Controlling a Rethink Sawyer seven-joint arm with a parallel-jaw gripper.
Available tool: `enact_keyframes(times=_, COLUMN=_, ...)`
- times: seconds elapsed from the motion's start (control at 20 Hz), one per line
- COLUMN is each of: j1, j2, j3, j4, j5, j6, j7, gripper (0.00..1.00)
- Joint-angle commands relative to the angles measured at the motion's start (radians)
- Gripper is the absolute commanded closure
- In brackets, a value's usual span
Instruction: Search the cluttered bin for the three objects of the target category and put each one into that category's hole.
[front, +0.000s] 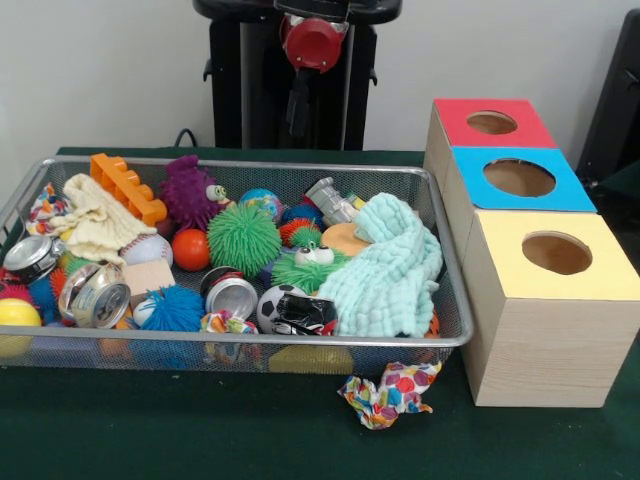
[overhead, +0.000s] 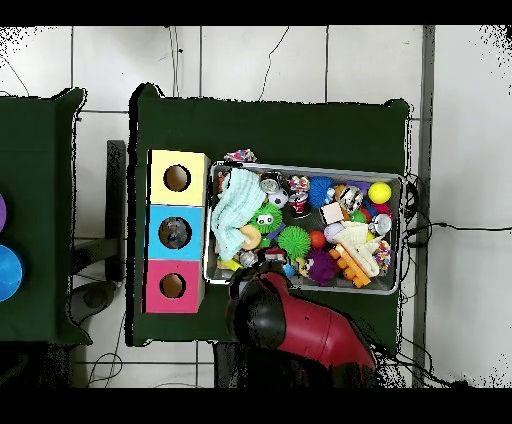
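While the arm (overhead: 300, 325) sits drawn back at the bin's (front: 440, 215) robot-side edge, gripper state cannot be told. One clear bottle (front: 330, 200) lies among clutter at the bin's far side; red-topped box's hole (front: 491, 122) stands beside the bin.

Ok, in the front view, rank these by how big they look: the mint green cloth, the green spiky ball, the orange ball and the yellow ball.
1. mint green cloth
2. green spiky ball
3 and 4. orange ball and yellow ball look alike; the yellow one sits nearer the camera and is cut off, so no ranking.
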Motion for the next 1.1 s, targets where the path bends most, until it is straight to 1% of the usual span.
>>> enact_keyframes(times=0.05, j1=-0.018, j2=0.017, j3=0.081, j4=0.046, j5=-0.052, j6=0.005, j7=-0.016, gripper=0.0)
enact_keyframes(times=0.45, j1=-0.048, j2=0.014, j3=0.104, j4=0.055, j5=-0.069, j6=-0.021, j7=-0.027, gripper=0.0)
enact_keyframes(times=0.6, j1=-0.051, j2=0.017, j3=0.1, j4=0.056, j5=-0.082, j6=-0.035, j7=-0.027, gripper=0.0)
enact_keyframes(times=0.7, j1=-0.049, j2=0.017, j3=0.087, j4=0.054, j5=-0.101, j6=-0.046, j7=-0.03, gripper=0.0)
enact_keyframes(times=0.8, j1=-0.022, j2=0.01, j3=0.044, j4=0.047, j5=-0.124, j6=-0.048, j7=-0.032, gripper=0.0)
enact_keyframes(times=0.9, j1=0.102, j2=0.008, j3=-0.118, j4=-0.005, j5=-0.161, j6=-0.04, j7=-0.027, gripper=0.0)
enact_keyframes(times=0.95, j1=0.225, j2=0.033, j3=-0.284, j4=-0.062, j5=-0.192, j6=-0.072, j7=-0.021, gripper=0.0)
enact_keyframes(times=1.0, j1=0.251, j2=0.026, j3=-0.329, j4=-0.076, j5=-0.216, j6=-0.076, j7=-0.031, gripper=0.0)
enact_keyframes(times=1.1, j1=0.36, j2=0.08, j3=-0.514, j4=-0.131, j5=-0.245, j6=-0.156, j7=-0.028, gripper=0.0)
